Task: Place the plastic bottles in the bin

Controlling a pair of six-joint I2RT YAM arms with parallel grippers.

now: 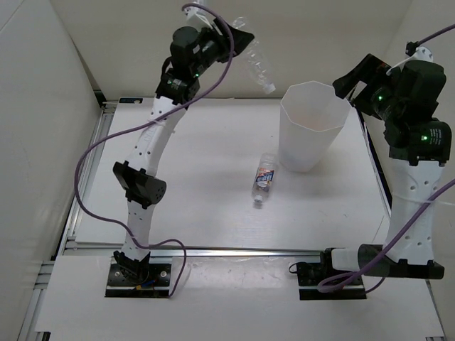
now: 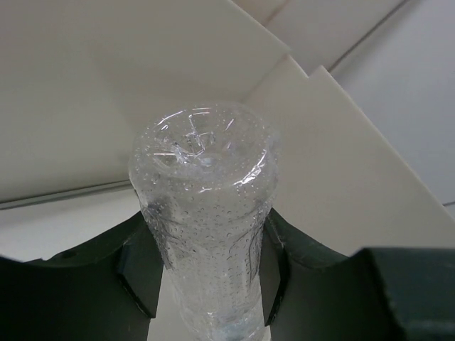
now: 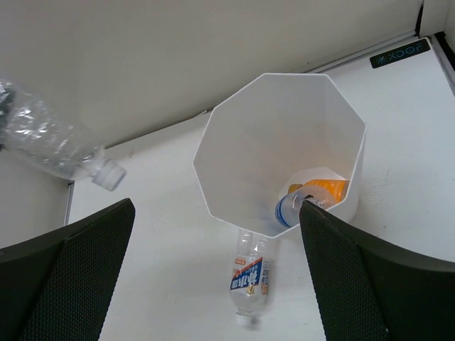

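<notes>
The left gripper (image 1: 240, 39) is clenched on the slim clear bottle (image 1: 259, 67), held high with the cap tilted down, left of the bin (image 1: 307, 153). I'd carry it right over the rim before letting go. The right gripper (image 1: 352, 78) hangs released. The orange bottle (image 3: 325, 189) and the blue-labelled bottle (image 3: 288, 208) lie inside; 1 labelled bottle (image 1: 264, 179) lies just beside the bin.
</notes>
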